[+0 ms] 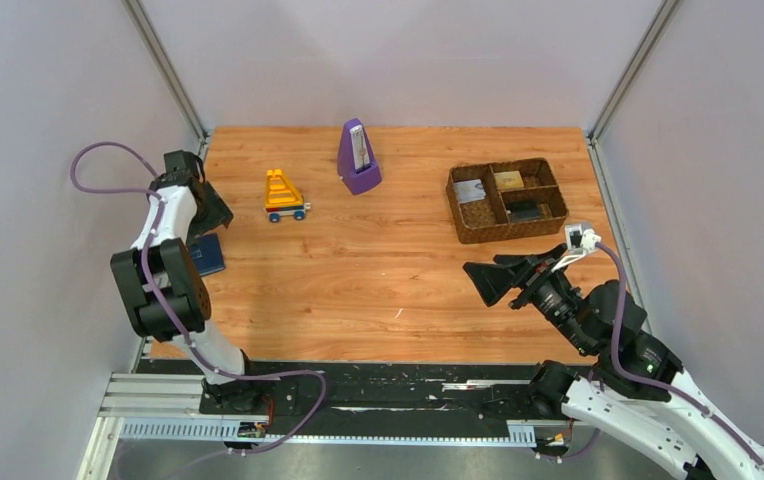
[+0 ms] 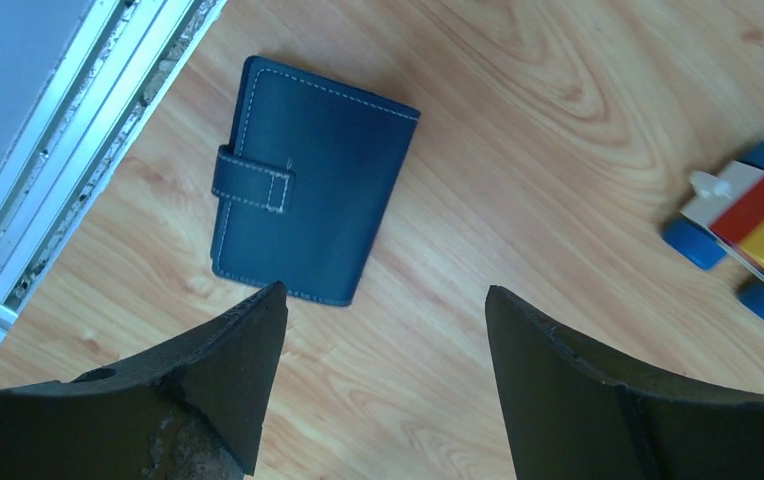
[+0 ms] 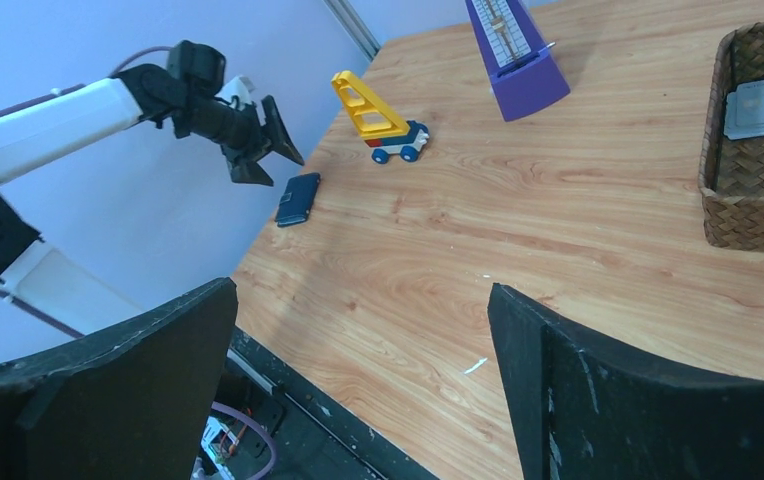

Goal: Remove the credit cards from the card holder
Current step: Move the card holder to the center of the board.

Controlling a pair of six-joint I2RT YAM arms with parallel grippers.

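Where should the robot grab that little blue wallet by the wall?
Probably from straight above, left gripper pinching the card holder across its two long edges. It lies flat, closed and fastened, so only the thin sides offer a hold.

Bright even light, soft shadows; card holder [image 2: 308, 190] sharp, left gripper [image 2: 386, 292] close-up prob. slightly blurred.

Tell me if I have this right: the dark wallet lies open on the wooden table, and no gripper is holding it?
Not quite: the card holder is closed, its strap fastened across the cover, as the left wrist view shows. The rest holds: it lies on the wooden table, and the left gripper, jaws open, is clear of it.
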